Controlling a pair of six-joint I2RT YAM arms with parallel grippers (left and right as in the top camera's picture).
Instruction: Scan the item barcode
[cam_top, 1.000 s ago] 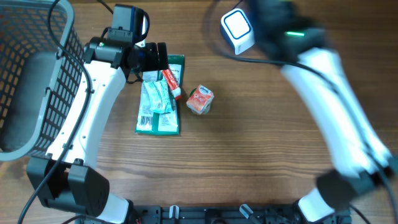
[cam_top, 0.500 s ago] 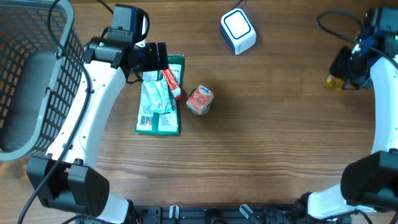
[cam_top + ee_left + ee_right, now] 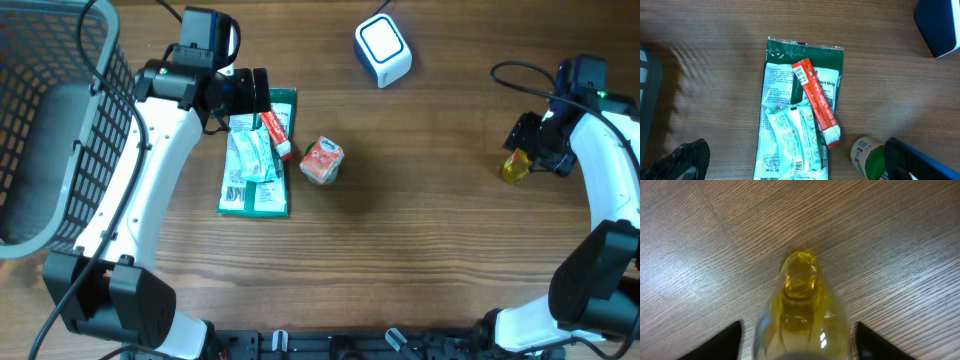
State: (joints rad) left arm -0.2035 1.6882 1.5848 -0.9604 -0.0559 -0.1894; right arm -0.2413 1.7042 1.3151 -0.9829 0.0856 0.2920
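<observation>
Yellow bottle (image 3: 513,167) now sits by the right edge of the bench (image 3: 420,250). My right hand (image 3: 797,340) just spread off it, so I think its scan is done. My left hand (image 3: 795,162) is spread too.

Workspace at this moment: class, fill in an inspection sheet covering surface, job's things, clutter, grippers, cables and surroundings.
Surface: wooden table.
Job's things: white scanner at the top of the overhead view; yellow bottle by the right arm; green packet with a red stick on it; small round tub beside them.
Clutter: nothing seen.
Grippers: left gripper over the packet, jaws wide, empty; right gripper, jaws apart either side of the bottle, gaps showing.
Cables: black cable looping by the right arm.
Surroundings: plastic basket at the left.
</observation>
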